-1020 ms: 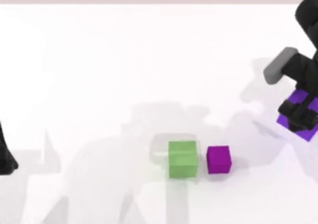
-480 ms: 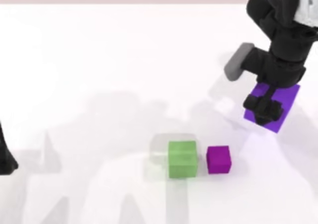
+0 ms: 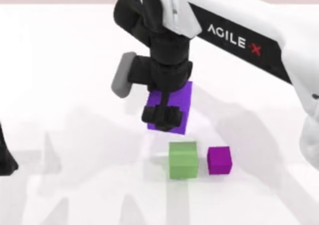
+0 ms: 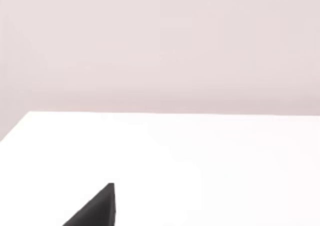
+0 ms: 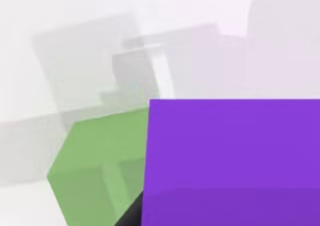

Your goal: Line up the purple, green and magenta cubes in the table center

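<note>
Across the whole top view spreads the white table [image 3: 65,75], smooth and unmarked, crossed by faint grey shadows. Reaching in from the upper right of the frame is the right arm [image 3: 234,33], a glossy white shell with white lettering and a red X on a black panel and dark matte wrist parts. Its right gripper [image 3: 162,116] sits a little left of frame center, the black jaws clamped on the purple cube [image 3: 180,103], which is held above the tabletop. That cube is the largest, a plain matte violet block with sharp edges, slightly turned in the frame; in the right wrist view its flat face [image 5: 232,146] fills the lower right. Just below it in the top view lies the green cube [image 3: 183,159], mid-sized, light and matte, resting on the table. Close to its right, with a narrow gap between them, is the magenta cube [image 3: 219,160], the smallest, dark pinkish and square. At the left edge, low in the frame, the left arm [image 3: 6,157] shows only as a dark sliver; I cannot tell how its jaws stand.
</note>
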`<control>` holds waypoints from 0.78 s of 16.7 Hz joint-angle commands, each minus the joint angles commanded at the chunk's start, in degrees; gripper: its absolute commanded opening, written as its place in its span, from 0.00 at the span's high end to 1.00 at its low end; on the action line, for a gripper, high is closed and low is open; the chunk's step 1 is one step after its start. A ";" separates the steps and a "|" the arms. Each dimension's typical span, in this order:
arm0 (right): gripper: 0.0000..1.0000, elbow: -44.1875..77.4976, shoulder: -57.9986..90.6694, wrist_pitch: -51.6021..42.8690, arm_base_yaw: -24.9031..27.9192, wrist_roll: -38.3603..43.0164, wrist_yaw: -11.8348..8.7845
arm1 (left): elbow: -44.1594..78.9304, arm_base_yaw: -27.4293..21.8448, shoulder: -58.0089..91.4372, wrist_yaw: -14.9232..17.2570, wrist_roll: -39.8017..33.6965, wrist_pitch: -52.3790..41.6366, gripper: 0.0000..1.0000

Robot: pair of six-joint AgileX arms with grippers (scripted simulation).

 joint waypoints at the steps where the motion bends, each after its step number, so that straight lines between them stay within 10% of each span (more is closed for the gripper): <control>1: 1.00 4.10 2.14 -1.65 2.62 0.15 0.01 | 0.00 0.00 0.00 0.00 0.00 0.00 0.00; 13: 1.00 18.18 9.15 -6.99 12.38 1.04 0.34 | 0.00 0.00 0.00 0.00 0.00 0.00 0.00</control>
